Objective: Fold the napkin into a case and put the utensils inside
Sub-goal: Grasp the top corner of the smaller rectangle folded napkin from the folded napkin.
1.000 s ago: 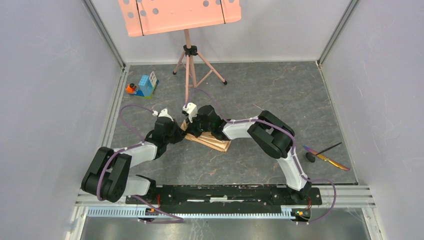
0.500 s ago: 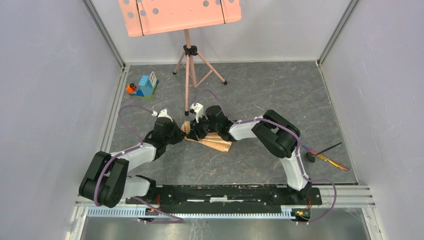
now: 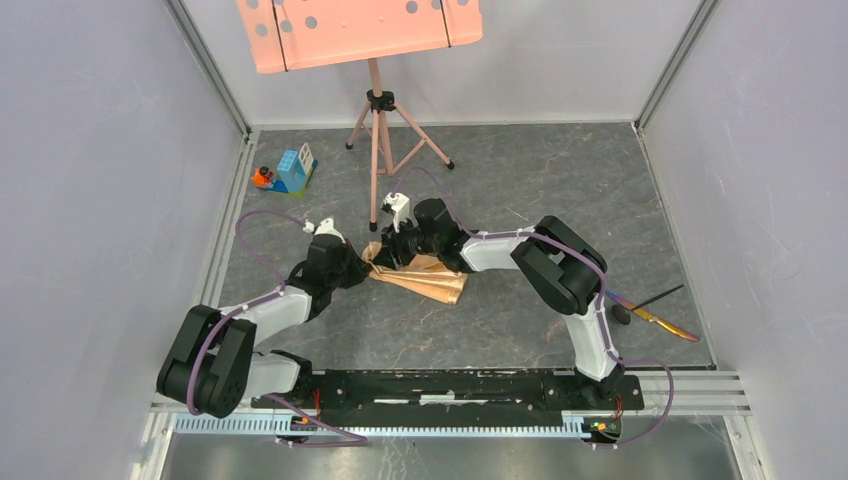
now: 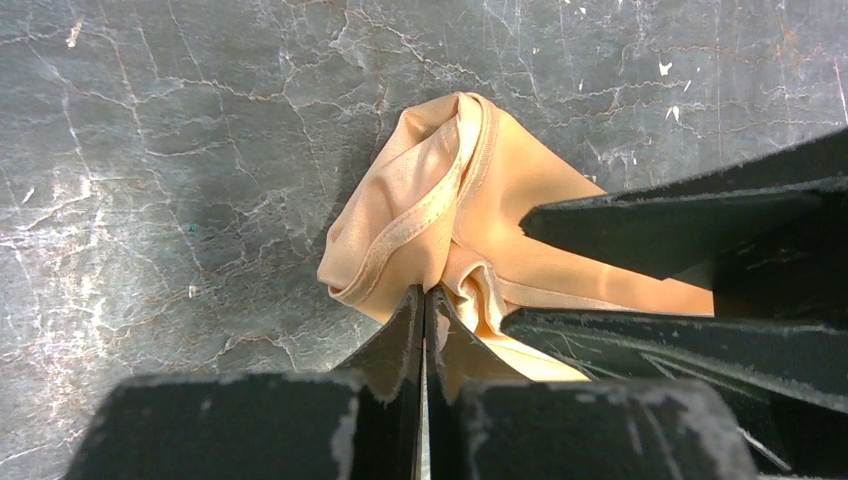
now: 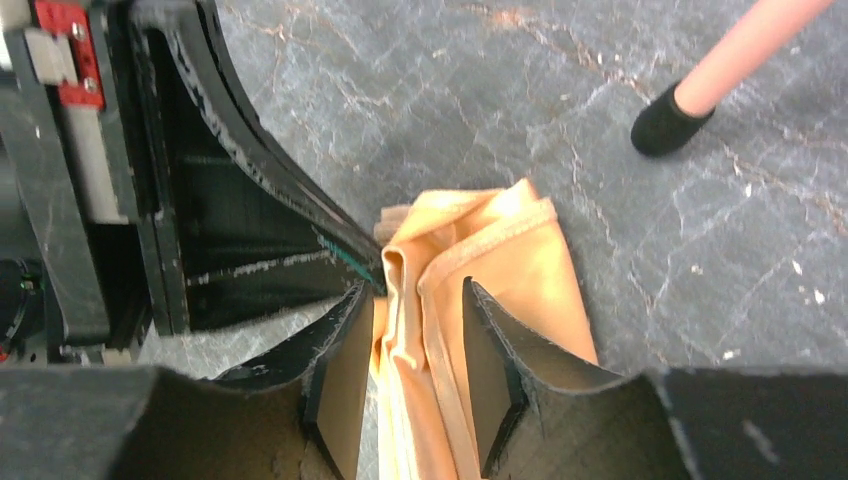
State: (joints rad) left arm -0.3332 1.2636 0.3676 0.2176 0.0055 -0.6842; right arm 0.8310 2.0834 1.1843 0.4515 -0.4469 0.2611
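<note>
The napkin (image 3: 432,282) lies gathered at its left end, its pleats fanning out to the right, on the floor mat between the arms. My left gripper (image 3: 367,262) is shut on the napkin's left end; the left wrist view shows the fingertips (image 4: 424,292) pinching a bunched hem of the cloth (image 4: 440,190). My right gripper (image 3: 393,252) is open at the same end, its two fingers standing either side of a raised fold (image 5: 425,300) without closing on it. The left gripper's fingers (image 5: 250,220) are right beside it. The utensils (image 3: 650,310), black and gold-orange, lie at the right, far from both grippers.
A salmon-pink music stand tray (image 3: 360,30) stands on a tripod (image 3: 378,150) just behind the grippers; one black foot (image 5: 665,125) is close to the napkin. A small blue toy block (image 3: 292,170) sits at the back left. Grey walls enclose the mat.
My right gripper has risen a little. The left gripper has stayed in place, shut on the cloth.
</note>
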